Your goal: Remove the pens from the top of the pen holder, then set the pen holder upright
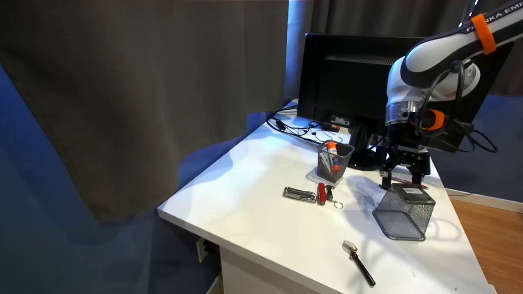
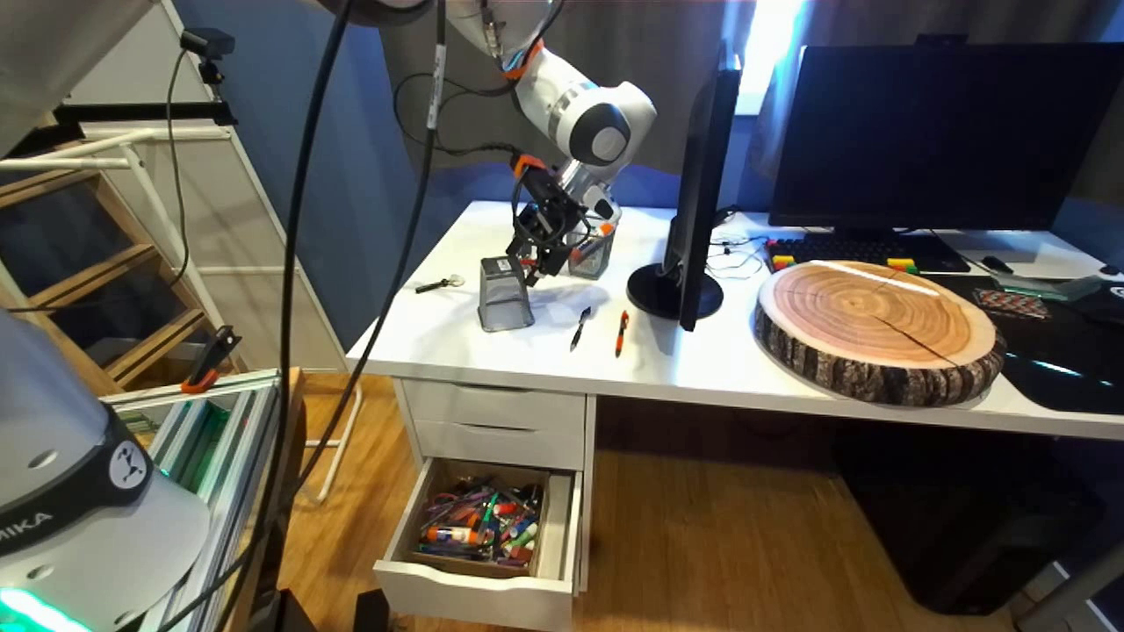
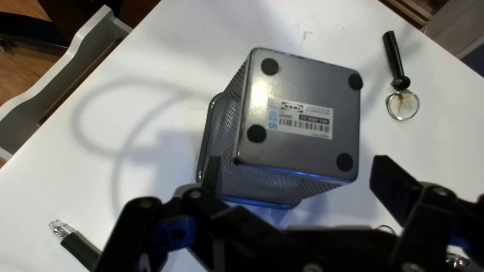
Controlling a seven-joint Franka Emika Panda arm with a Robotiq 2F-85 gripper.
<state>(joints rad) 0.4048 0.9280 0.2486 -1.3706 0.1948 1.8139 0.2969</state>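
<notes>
**Upside down, just ahead of me**

In an exterior view my gripper (image 1: 401,182) stands spread wide, clamped on nothing. The pen holder (image 1: 406,210) is just to its near side, mouth down on the desk (image 1: 249,200), long axis upright.

In an exterior view the pen holder sits left of my gripper and slightly nearer. A black pen (image 2: 580,328) and an orange pen (image 2: 622,333) lie apart from it, to the right; I take the clearing half as done.

In my wrist view its underside faces me, between the lines of my fingers (image 3: 389,185) but past their tips; whether either touches, I cannot tell. I judge I must reach farther to straddle opposite walls before rolling it over.
</notes>
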